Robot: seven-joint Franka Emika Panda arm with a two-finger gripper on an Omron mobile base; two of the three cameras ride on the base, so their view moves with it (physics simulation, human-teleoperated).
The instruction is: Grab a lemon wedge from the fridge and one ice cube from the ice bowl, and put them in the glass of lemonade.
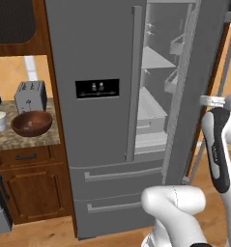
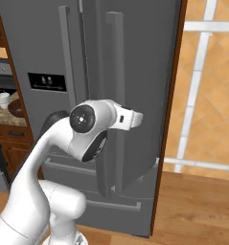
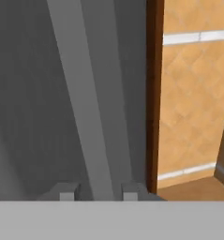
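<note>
Arm raised, elbow bent, hand level against the fridge (image 1: pixel 102 96) right door, ajar. Gripper (image 3: pixel 95 193) fingers straddle the door handle (image 3: pixel 80 103), apparently clasping it. Ice bowl (image 1: pixel 32 123) on counter (image 1: pixel 25 140) at nine o'clock.

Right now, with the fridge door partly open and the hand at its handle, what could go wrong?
1. The hand straddles the door handle with only its fingertips, so it might slip off as the door swings.
2. The right door of the fridge is only partly open; the gap may be too narrow to reach the shelves.
3. No lemon wedge shows on those shelves yet, so a search may be needed.
</note>
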